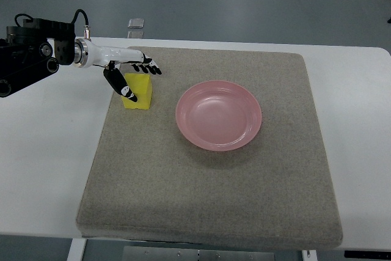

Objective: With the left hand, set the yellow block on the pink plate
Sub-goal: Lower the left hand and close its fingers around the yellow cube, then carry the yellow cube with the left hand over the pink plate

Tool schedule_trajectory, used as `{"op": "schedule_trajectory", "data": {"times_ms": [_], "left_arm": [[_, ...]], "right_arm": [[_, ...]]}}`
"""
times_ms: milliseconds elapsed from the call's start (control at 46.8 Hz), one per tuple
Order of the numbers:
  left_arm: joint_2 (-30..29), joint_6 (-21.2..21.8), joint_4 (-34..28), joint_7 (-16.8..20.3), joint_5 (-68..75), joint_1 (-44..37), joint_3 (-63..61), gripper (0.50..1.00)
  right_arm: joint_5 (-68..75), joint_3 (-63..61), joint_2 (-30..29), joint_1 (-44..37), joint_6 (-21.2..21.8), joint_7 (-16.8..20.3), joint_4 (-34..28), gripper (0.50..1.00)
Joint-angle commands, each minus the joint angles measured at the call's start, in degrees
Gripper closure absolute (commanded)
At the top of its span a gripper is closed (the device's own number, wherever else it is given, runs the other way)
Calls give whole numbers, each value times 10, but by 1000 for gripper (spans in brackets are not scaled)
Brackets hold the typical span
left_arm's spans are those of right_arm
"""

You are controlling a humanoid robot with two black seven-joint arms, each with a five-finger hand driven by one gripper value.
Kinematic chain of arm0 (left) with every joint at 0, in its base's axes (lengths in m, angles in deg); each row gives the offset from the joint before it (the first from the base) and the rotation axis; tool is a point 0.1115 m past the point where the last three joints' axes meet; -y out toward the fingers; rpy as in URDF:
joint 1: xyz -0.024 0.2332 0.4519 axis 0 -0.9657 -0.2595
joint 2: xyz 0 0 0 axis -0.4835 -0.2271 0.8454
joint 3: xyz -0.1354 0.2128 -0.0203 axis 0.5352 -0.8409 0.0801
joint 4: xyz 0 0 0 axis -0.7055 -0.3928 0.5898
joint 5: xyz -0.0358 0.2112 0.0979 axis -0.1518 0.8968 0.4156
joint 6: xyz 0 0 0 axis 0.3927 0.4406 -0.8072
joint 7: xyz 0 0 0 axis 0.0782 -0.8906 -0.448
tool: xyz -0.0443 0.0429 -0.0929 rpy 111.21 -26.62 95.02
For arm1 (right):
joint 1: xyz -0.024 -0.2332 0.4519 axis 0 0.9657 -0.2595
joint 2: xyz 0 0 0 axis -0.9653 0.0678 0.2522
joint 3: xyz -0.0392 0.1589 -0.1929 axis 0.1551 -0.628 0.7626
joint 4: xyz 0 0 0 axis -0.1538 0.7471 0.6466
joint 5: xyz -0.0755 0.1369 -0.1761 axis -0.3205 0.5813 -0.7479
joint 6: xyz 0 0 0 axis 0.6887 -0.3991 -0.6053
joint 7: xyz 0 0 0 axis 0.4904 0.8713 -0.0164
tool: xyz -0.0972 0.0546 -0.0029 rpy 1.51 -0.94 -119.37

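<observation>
Yellow block under the left hand, plate still bare

Top view: yellow block (138, 91) sits on the grey felt mat (208, 200), near its far-left corner, well left of the pink plate (219, 115). The left hand (129, 73) reaches in from the left edge directly over the block, fingers spread, thumb (125, 90) down at the block's near face, the others extended above its top. No closed grasp is visible.
</observation>
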Motion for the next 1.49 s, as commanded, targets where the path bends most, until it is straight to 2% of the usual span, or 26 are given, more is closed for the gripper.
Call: {"op": "schedule_trajectory", "data": {"times_ms": [0, 107, 278, 342, 598, 1089, 1473], "left_arm": [[0, 0, 0, 0, 0, 0, -1, 686], [0, 0, 1, 0, 0, -1, -2, 733], [0, 0, 0, 10, 1, -1, -3, 911], [0, 0, 0, 10, 0, 0, -3, 1000], [0, 0, -2, 30, -2, 4, 0, 1000], [18, 3, 6, 33, -10, 41, 22, 1000], [20, 5, 113, 33, -7, 47, 47, 1000]], "right_arm": [[0, 0, 0, 0, 0, 0, -1, 576], [0, 0, 0, 0, 0, 0, 0, 576], [0, 0, 0, 0, 0, 0, 0, 576], [0, 0, 0, 0, 0, 0, 0, 576], [0, 0, 0, 0, 0, 0, 0, 576], [0, 0, 0, 0, 0, 0, 0, 576], [0, 0, 0, 0, 0, 0, 0, 576]]}}
